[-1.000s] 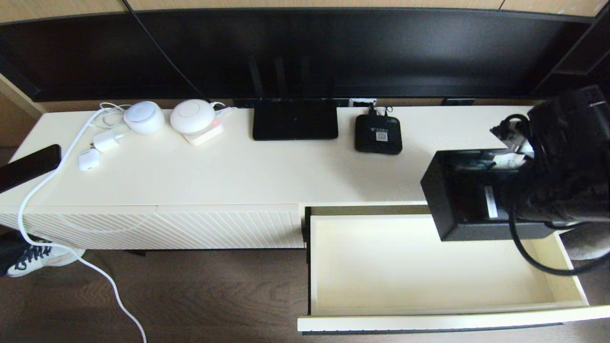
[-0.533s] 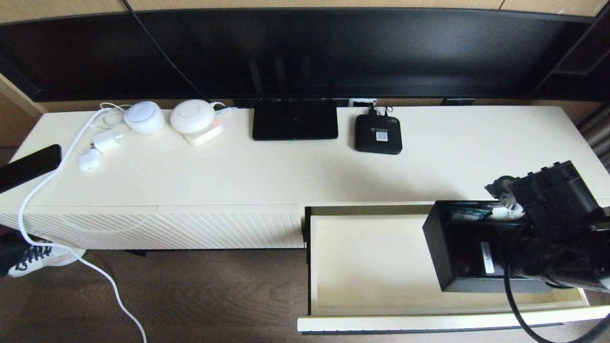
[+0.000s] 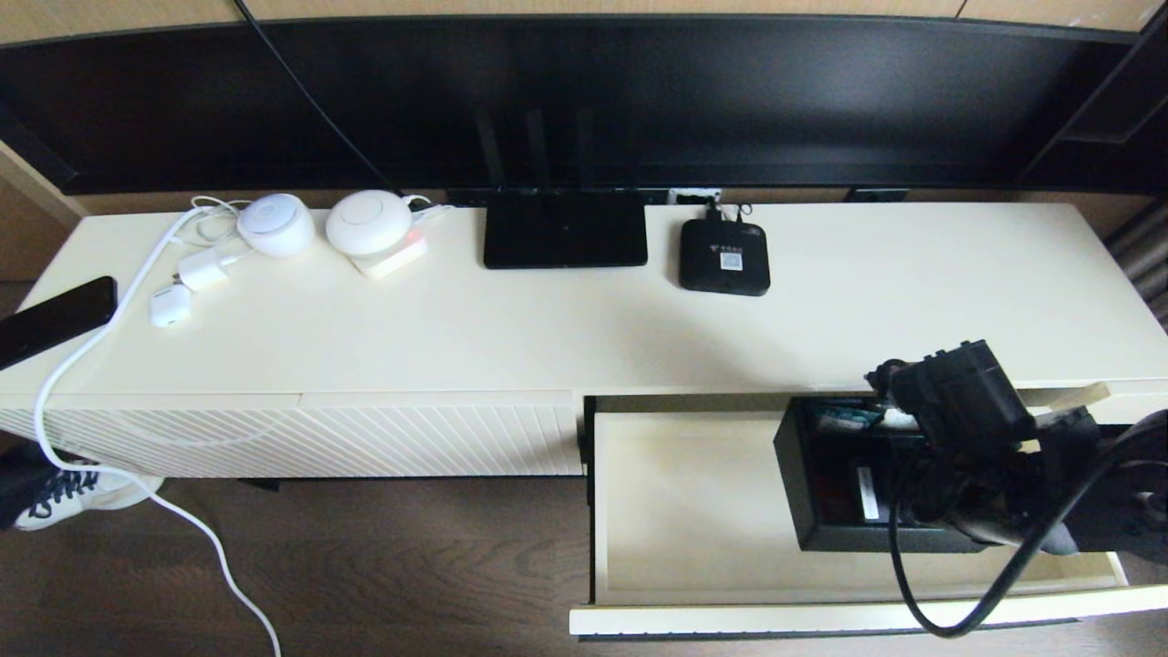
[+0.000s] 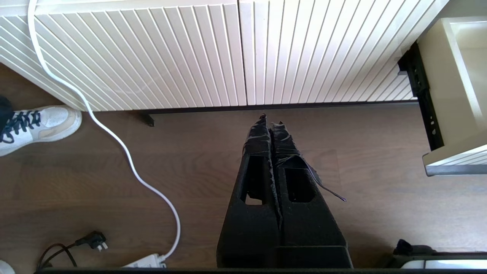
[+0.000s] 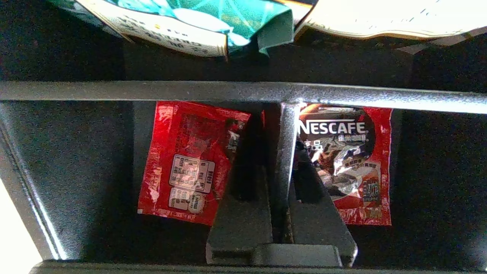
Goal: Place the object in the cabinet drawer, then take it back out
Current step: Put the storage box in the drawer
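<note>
The black organizer box (image 3: pixel 821 511) sits low inside the right part of the open cabinet drawer (image 3: pixel 684 502); I cannot tell whether it rests on the drawer's floor. My right gripper (image 3: pixel 944 456) reaches down into it from above. In the right wrist view, this gripper (image 5: pixel 279 144) is shut on the box's middle divider (image 5: pixel 285 125). Red packets (image 5: pixel 186 163) (image 5: pixel 354 160) lie on either side, and a teal packet (image 5: pixel 213 19) lies in the far compartment. My left gripper (image 4: pixel 271 121) is shut and empty, parked over the wooden floor in front of the cabinet.
On the cabinet top stand the flat black base of the TV stand, a small black set-top box (image 3: pixel 724 257), two white round devices (image 3: pixel 276 224) (image 3: pixel 369 222) and a charger with a white cable (image 3: pixel 91 338). A ribbed closed front (image 3: pixel 365 438) lies left of the drawer. A shoe (image 3: pixel 64 493) is on the floor.
My right gripper has carried the box from above the cabinet's front edge down into the drawer, then slightly leftward. The left arm has not moved.
</note>
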